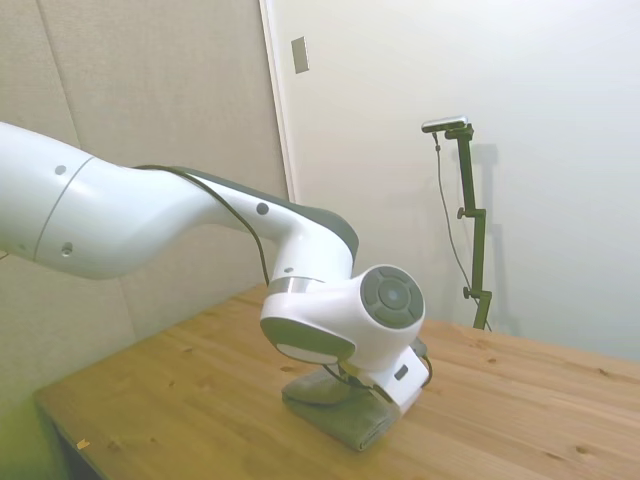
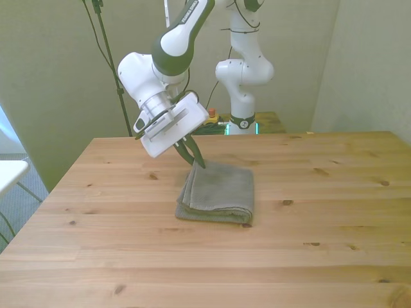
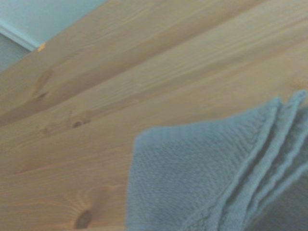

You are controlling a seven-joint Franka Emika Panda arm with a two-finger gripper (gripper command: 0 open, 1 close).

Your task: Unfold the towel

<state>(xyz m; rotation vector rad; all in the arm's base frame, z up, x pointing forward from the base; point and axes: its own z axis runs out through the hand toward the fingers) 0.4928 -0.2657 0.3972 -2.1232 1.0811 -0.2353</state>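
The white arm reaches low, its forearm sloping down and its wrist bent sharply so that the hand (image 2: 196, 160) tilts downward toward the front view's right. The two dark fingers (image 2: 191, 152) lie close together, their tips nearly meeting (a narrow gap shows between them in the front view). In the side view the wrist housing hides the fingers.

Soft, even indoor light; wrist view blurred and bluish, other views sharp
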